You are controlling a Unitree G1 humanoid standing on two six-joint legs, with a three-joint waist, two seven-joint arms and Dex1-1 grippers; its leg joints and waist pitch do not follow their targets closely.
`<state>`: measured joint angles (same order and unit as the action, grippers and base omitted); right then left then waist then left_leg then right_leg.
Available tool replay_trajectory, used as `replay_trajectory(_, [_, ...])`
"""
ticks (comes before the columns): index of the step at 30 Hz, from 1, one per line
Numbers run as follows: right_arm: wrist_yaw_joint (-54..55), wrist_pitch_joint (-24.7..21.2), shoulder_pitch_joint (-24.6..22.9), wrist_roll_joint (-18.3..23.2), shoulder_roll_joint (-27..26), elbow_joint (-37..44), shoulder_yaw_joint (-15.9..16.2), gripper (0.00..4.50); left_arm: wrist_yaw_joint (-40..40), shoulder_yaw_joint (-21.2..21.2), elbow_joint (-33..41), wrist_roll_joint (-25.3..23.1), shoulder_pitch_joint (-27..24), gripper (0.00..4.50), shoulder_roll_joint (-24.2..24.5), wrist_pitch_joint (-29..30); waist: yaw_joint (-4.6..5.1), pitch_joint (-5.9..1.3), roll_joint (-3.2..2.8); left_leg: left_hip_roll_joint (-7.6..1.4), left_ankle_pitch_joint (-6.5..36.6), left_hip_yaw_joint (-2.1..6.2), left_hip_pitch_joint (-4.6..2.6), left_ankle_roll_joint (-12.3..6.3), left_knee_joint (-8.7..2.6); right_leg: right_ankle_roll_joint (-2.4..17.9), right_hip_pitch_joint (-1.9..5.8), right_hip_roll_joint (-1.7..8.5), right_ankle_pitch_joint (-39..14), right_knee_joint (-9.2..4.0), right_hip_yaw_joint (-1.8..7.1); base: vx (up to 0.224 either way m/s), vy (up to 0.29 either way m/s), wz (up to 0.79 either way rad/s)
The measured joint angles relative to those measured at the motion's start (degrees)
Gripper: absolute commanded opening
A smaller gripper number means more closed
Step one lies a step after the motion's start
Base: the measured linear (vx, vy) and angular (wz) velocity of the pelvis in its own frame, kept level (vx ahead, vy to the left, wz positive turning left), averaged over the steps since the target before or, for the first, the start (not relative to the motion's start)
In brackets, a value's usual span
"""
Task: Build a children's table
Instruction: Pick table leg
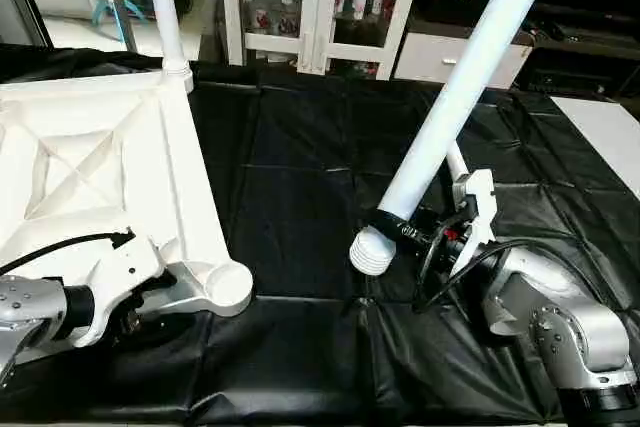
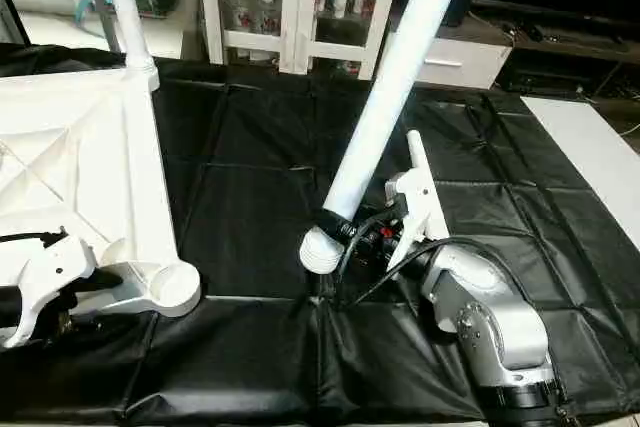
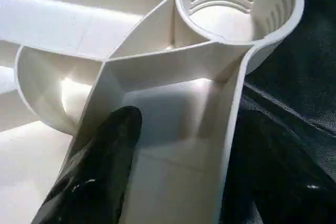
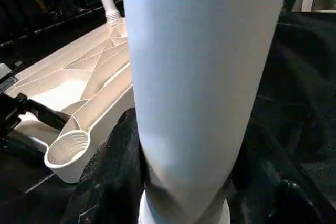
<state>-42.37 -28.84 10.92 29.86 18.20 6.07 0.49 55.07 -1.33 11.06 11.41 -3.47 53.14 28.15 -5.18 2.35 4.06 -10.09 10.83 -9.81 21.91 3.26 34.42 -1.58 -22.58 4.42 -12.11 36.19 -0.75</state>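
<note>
The left gripper [image 1: 140,299] sat at the near corner of the tabletop [image 1: 100,162], which lay upside down on the black mat [image 1: 300,347] with its X-ribbed underside facing up. One black finger [image 3: 100,171] rested inside the rib channel beside the empty corner socket [image 1: 225,287] — whether the fingers were spread or pinched on the rim could not be told. At the far corner, one leg [image 1: 165,7] stood upright, already seated in its socket. To the right, well apart from the tabletop, the right gripper [image 1: 405,232] was clamped on a second leg [image 1: 460,87] near its threaded end [image 1: 370,252] — the leg tilted up and away, its ribbed tip just above the mat. A glass-door cabinet [image 1: 320,7] stood behind.
</note>
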Motion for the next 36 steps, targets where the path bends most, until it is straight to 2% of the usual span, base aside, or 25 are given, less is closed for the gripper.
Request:
replay_trajectory(13, [0.0, 0.0, -0.34, -0.09, 0.04, 0.09, 0.0, 1.85, 0.66, -0.2, -0.62, 0.03, 0.01, 1.78, -1.11, -2.75, -0.07, -0.02, 0.02, 0.0, 0.0, 0.0, -0.01, 0.0, 0.0, 0.04, 0.01, 0.0, 0.03, 0.0, 0.0, 0.0, 0.0, 0.0])
replay_trajectory(17, [0.0, 0.0, -0.97, -0.14, 0.03, 0.5, 0.01, 1.85, 0.83, -1.45, -0.81, -0.49, 0.75, 1.35, -1.89, -4.54, -0.2, -0.02, 0.03, 0.01, 0.0, 0.0, -0.01, 0.0, 0.0, 0.04, 0.01, 0.01, 0.03, 0.0, 0.0, 0.0, 0.0, 0.0])
replay_trajectory(22, [0.18, 0.0, -0.98, -0.14, 0.02, 0.52, -0.02, 1.85, 0.84, -3.6, -1.53, -2.13, 2.55, 1.05, -3.37, -6.38, -0.23, -0.03, -0.01, 0.01, -0.01, 0.0, -0.06, 0.02, 0.0, 0.03, 0.08, 0.01, 0.03, 0.0, 0.0, 0.0, 0.0, 0.0])
replay_trajectory(28, [0.79, 0.02, -1.0, -0.19, -0.17, 0.55, -0.04, 1.85, 0.69, -6.71, -5.71, -5.24, 6.69, 0.55, -5.38, -11.04, -0.32, -0.03, -0.1, 0.01, -0.02, 0.0, -0.23, 0.03, 0.0, -0.13, 0.23, 0.02, 0.01, 0.0, 0.0, 0.0, 0.0, 0.0])
replay_trajectory(33, [1.59, 0.21, -1.11, -0.26, -0.38, 0.61, -0.17, 1.85, 0.86, -11.33, -14.97, -10.2, 14.75, 0.11, -8.87, -18.06, -0.62, -0.01, -0.37, 0.02, -0.02, -0.01, -0.83, 0.04, -0.04, -0.22, 0.42, 0.04, -0.03, -0.03, 0.03, 0.0, 0.0, 0.0])
replay_trajectory(36, [1.95, 0.21, -1.12, -0.26, -0.38, 0.61, -0.25, 1.85, 0.38, -13.55, -20.56, -12.88, 19.68, 0.03, -11.82, -20.83, -0.85, 0.02, -0.43, 0.05, -0.02, -0.02, -0.82, 0.04, -0.08, -0.23, 0.46, 0.1, -0.03, -0.08, 0.02, 0.0, 0.0, 0.0])
